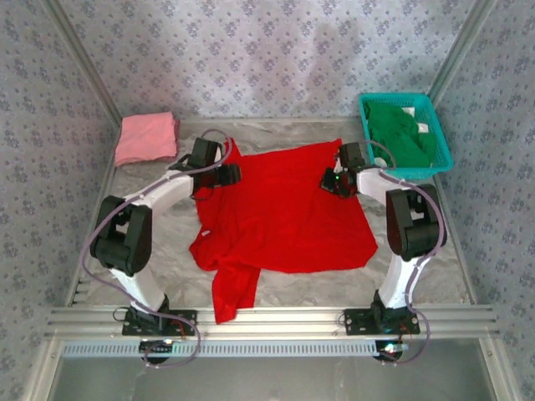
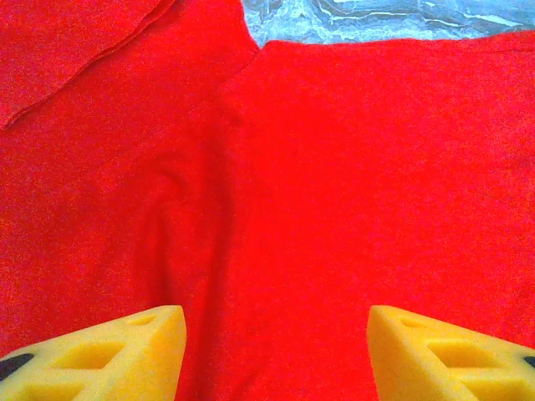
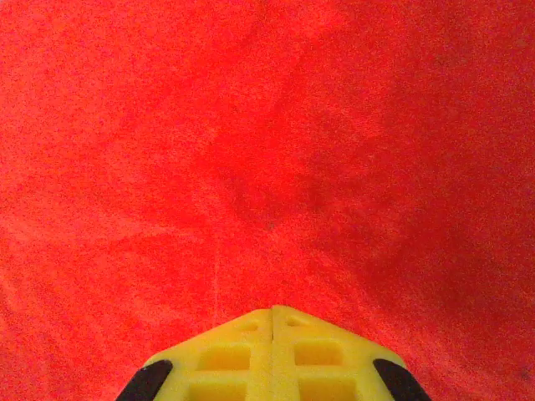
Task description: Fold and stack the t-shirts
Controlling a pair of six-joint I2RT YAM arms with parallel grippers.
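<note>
The bright red t-shirt [image 1: 284,209] lies spread over the middle of the table, one sleeve trailing toward the near edge. My left gripper [image 1: 227,174] is over the shirt's far left part. In the left wrist view this gripper [image 2: 276,334] is open, with red cloth [image 2: 334,184] below the gap between the yellow fingers [image 2: 150,347]. My right gripper [image 1: 334,182] is over the shirt's far right part. Its jaws [image 3: 272,313] are nearly shut, most likely with cloth pinched between them. A folded pale pink t-shirt [image 1: 146,138] rests at the back left. The dark green t-shirt [image 1: 403,134] lies bunched in the basket.
The teal mesh basket [image 1: 443,154] stands at the back right corner, close to the right arm. Patterned walls close in the table at the back and sides. A metal rail [image 1: 267,317] runs along the near edge by the arm bases. Marbled tabletop [image 2: 376,21] shows past the shirt's edge.
</note>
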